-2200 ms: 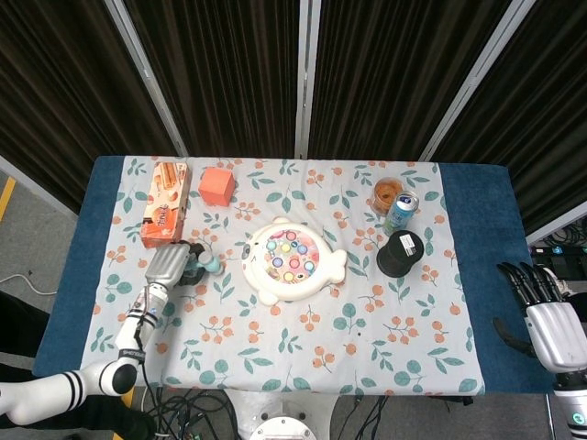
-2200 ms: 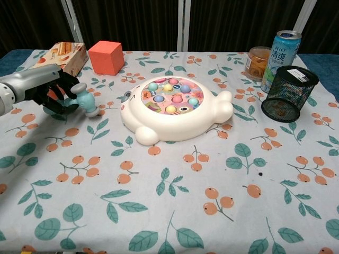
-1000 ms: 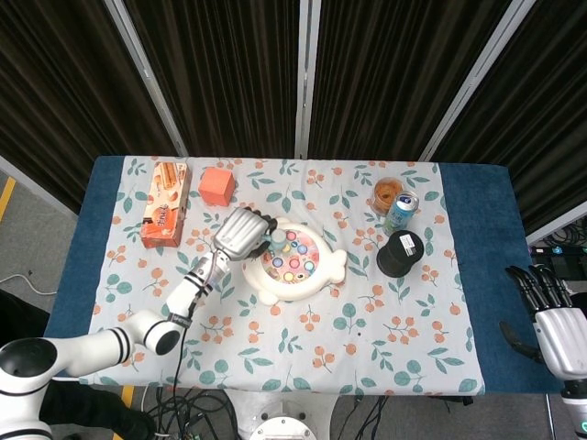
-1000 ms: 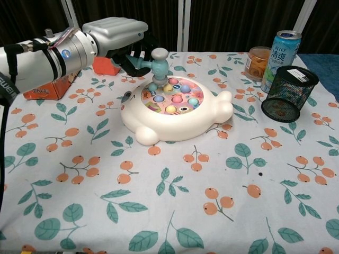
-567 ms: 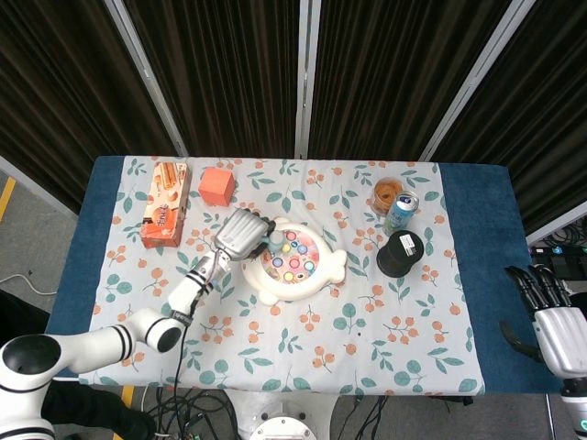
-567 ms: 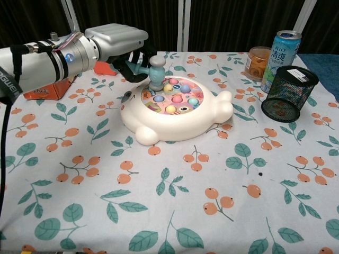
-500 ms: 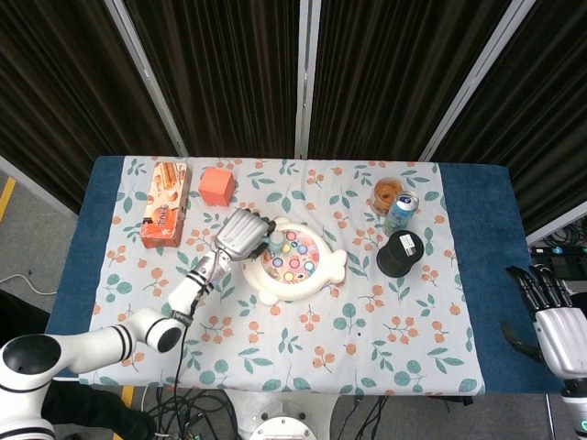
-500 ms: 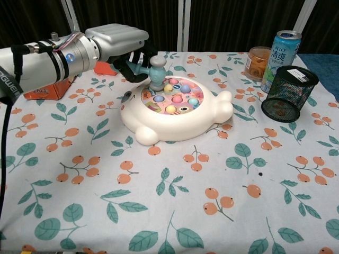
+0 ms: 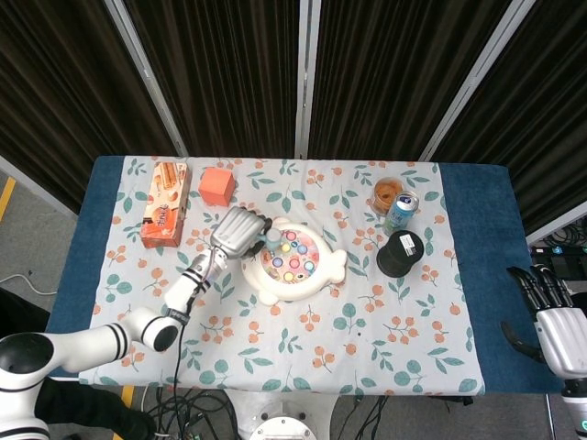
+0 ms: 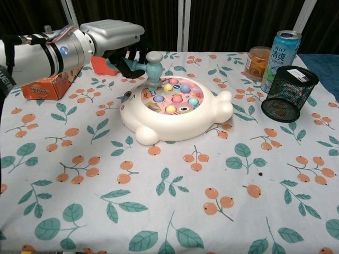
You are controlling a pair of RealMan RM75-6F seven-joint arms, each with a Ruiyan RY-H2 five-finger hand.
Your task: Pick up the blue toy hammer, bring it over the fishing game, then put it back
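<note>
My left hand (image 10: 114, 39) (image 9: 237, 231) grips the handle of the blue toy hammer (image 10: 153, 66) (image 9: 272, 239). The hammer's grey-blue head stands upright above the left edge of the fishing game (image 10: 175, 108) (image 9: 293, 261), a white fish-shaped toy with coloured knobs on a round pink panel. The handle is mostly hidden inside my fingers. My right hand (image 9: 553, 321) hangs off the table's right edge in the head view, fingers spread and nothing in them; the chest view does not show it.
An orange cube (image 9: 216, 186) and a biscuit box (image 9: 165, 203) lie at the back left. A black mesh cup (image 10: 288, 93), a drink can (image 10: 280, 53) and a small jar (image 10: 257, 62) stand at the back right.
My left hand carried the hammer from the table's left side to the fishing game. In the last half second the hammer rose a little and shifted slightly left.
</note>
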